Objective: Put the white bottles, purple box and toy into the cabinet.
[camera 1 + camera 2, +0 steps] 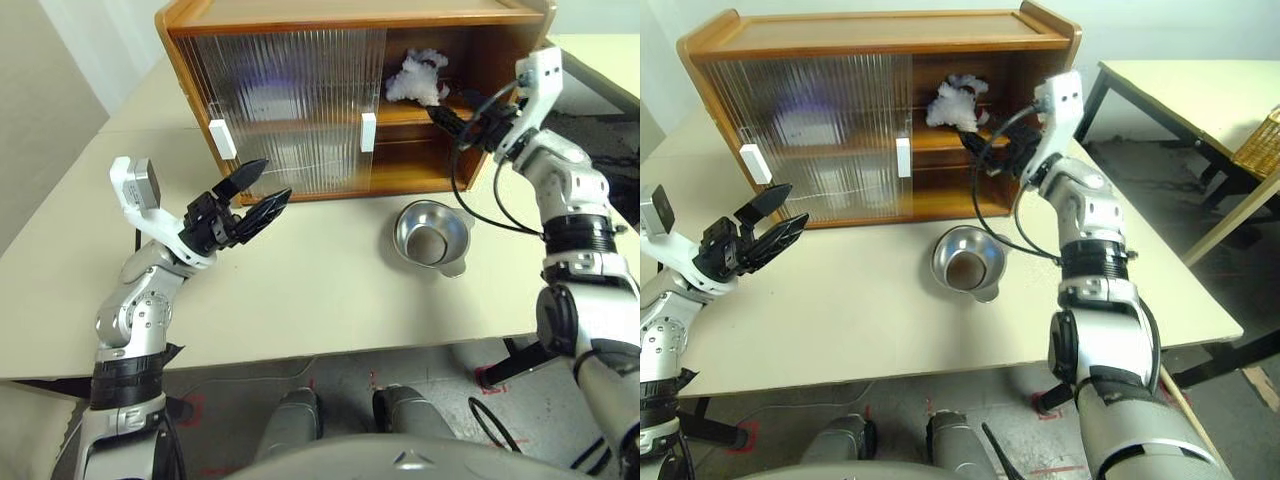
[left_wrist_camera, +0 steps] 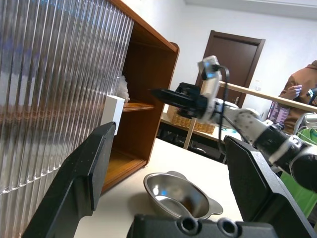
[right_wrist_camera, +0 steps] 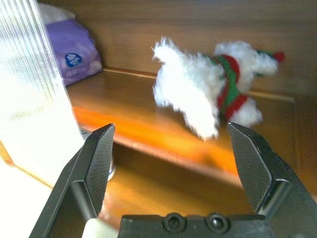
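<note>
Overhead, the toy (image 1: 416,76) lies on the cabinet (image 1: 300,25) shelf, right gripper (image 1: 447,117) just beside it, left gripper (image 1: 256,192) spread. Right wrist: fingers wide, toy free, box (image 3: 74,52) behind. Withdrawing carelessly could snag its fluff.

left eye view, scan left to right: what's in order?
left gripper → left white door handle → right white door handle → toy on the cabinet shelf → steel bowl on the table → right gripper, jaws open
</note>
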{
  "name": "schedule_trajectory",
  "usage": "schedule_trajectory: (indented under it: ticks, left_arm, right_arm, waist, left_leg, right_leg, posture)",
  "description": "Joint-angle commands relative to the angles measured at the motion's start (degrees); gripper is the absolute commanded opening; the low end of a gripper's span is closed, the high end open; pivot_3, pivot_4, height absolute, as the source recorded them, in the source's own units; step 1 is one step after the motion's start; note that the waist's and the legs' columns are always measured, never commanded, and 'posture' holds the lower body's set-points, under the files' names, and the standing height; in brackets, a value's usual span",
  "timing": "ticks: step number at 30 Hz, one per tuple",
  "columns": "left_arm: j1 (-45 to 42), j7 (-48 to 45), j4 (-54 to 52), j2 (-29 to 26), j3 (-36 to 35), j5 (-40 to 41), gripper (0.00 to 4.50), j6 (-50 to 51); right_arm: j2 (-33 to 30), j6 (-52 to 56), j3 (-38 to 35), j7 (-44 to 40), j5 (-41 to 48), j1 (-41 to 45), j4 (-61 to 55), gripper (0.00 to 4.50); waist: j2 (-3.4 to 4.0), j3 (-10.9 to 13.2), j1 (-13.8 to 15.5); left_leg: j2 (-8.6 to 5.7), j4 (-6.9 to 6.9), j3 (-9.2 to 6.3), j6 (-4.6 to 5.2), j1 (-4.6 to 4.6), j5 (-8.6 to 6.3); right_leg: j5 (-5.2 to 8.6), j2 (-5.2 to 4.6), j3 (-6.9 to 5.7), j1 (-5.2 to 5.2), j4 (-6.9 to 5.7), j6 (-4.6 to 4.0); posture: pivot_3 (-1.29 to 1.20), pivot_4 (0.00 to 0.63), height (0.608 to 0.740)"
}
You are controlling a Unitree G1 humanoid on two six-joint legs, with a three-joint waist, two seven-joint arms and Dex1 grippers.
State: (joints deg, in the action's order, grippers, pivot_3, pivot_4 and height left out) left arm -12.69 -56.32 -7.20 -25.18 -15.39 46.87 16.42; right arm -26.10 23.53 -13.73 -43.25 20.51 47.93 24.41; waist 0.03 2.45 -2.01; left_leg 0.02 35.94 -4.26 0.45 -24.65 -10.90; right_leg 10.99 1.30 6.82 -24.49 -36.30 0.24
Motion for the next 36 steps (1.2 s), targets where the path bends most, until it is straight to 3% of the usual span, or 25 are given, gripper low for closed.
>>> schedule_trajectory:
  ticks: [1,6,17,36]
  left_arm:
    - [0.5,-0.4,-0.8,-0.4,0.0,0.1,4.5,0.2]
    - [0.1,-0.7,-0.2,-0.5,0.3,0.0,4.5,0.4]
    - [1.0,-0.3,-1.3,-0.7,-0.2,0.3,4.5,0.7]
    - [1.5,0.1,-1.9,-0.9,-0.3,0.5,4.5,1.1]
  right_arm:
    - [-1.3,10.1,-3.9,1.2,6.9,-5.6,-10.0,4.49]
    - [-2.6,24.1,-9.8,2.0,18.3,-15.3,-17.6,4.49]
    - [1.3,43.5,-25.0,15.4,37.6,-17.3,-12.1,4.49]
    - [-2.4,61.4,-31.0,24.5,48.0,-29.2,-8.6,4.49]
  waist:
    - [-0.04,0.0,0.0]
    - [-0.19,0.1,0.0]
    - [-0.17,0.2,-0.2]
    - [-0.22,0.4,0.4]
  left_leg:
    - [0.0,0.0,0.0,-0.01,0.14,-0.01]
    - [-0.02,-0.03,0.0,-0.3,0.54,-0.18]
    - [-0.05,-0.19,-0.09,-0.43,0.65,-0.26]
    - [-0.05,-0.19,-0.05,-0.24,0.19,-0.87]
  right_leg:
    - [0.15,0.01,0.02,0.11,0.0,0.25]
    - [0.43,0.02,0.12,0.56,0.02,0.68]
    - [0.46,0.02,0.19,0.52,0.03,0.72]
    - [1.37,0.02,0.22,0.14,0.03,1.0]
  posture:
    - [-0.05,0.074,0.74]
    - [-0.06,0.082,0.74]
    - [-0.05,0.092,0.74]
    - [-0.05,0.106,0.74]
